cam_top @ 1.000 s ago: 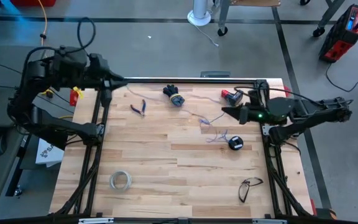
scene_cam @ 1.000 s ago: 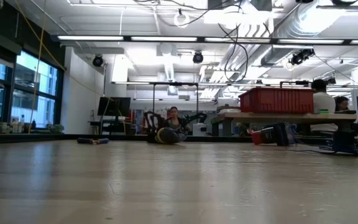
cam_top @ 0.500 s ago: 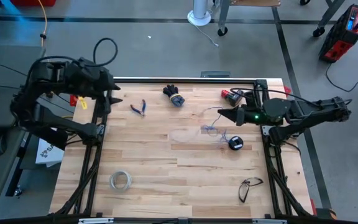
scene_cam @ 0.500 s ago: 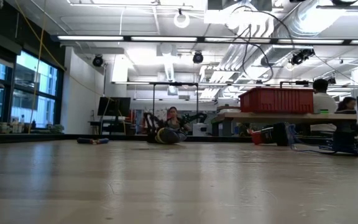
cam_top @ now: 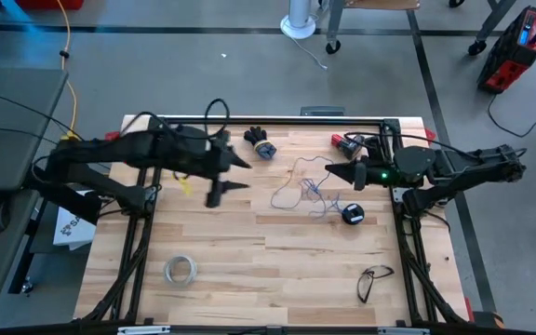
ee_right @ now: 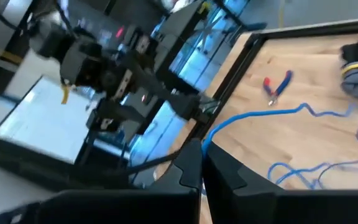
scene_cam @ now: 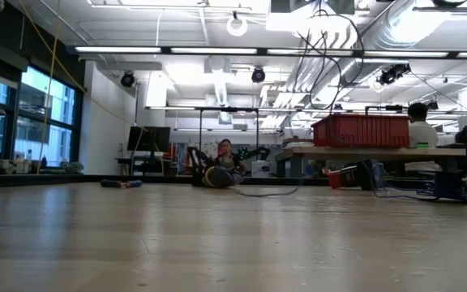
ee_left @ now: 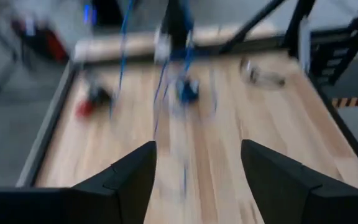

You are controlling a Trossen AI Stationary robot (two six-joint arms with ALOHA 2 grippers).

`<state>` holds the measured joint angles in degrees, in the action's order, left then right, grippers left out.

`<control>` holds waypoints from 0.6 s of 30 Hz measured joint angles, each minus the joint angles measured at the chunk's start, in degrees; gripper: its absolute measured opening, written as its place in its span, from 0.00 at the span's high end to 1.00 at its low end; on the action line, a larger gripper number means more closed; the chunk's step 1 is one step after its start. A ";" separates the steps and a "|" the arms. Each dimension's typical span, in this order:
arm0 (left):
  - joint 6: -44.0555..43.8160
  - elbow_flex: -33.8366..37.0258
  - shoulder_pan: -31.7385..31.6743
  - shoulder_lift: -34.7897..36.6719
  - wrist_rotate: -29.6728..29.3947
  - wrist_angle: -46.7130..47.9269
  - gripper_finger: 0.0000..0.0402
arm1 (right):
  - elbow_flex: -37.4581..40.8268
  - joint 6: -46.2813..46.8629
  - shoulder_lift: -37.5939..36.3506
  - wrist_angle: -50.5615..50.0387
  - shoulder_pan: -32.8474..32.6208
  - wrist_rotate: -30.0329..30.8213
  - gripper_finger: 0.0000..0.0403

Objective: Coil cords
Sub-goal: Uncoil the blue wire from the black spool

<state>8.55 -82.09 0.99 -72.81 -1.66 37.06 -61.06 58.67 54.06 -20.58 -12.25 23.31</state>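
The right claw (cam_top: 328, 169) is clenched on the thin bluish-grey wire (cam_top: 298, 183) above the pale wooden bench (cam_top: 249, 270); the left claw (cam_top: 242, 173) is spread, released, nearby.

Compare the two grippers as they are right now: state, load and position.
The left gripper has its fingers spread wide; the right gripper is shut.
The left gripper holds nothing; the right gripper pinches the thin blue wire, which loops away from it across the table.
The left gripper is nearer the table's middle; the right gripper sits just beside the small dark spool.
Both point toward each other above the wire tangle.
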 joint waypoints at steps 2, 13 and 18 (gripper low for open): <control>4.07 -0.80 -0.10 -2.68 1.47 -5.49 0.43 | 0.00 -1.20 0.00 -0.17 0.00 -2.46 1.00; 13.76 -15.07 -4.15 -21.27 20.86 -6.15 0.45 | 0.00 -5.42 1.08 -1.00 0.00 -11.14 1.00; 16.31 -18.10 -3.17 -26.72 20.92 -3.20 0.60 | 0.00 -6.25 1.96 -1.00 0.00 -11.94 1.00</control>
<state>24.86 -100.18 -2.18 -99.53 19.26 33.86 -61.06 52.42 56.02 -21.58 -12.25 11.37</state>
